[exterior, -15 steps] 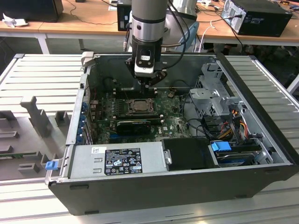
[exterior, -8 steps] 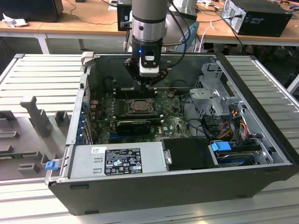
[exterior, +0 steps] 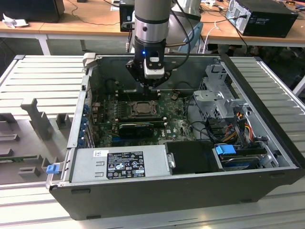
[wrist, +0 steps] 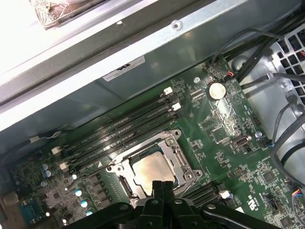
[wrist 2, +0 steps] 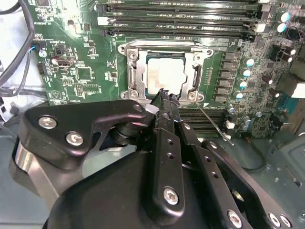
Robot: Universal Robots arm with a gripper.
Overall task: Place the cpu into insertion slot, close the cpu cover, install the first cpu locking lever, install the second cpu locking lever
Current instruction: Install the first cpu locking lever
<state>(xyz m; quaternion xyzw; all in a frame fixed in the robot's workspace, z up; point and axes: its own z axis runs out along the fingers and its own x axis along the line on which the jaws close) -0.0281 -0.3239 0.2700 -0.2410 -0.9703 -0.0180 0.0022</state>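
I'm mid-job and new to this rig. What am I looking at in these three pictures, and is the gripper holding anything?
One robot arm with a gripper reaches down into an open computer case lying on a ribbed table. The exterior view shows this from off the arm. Both wrist views come from cameras riding on the arm, looking past the black gripper at the green motherboard. The cpu sits in the insertion slot, and the cpu cover lies flat around it. A thin lever juts out from one corner. The gripper is shut, with its tip at the socket's edge, and it seems to hold nothing.
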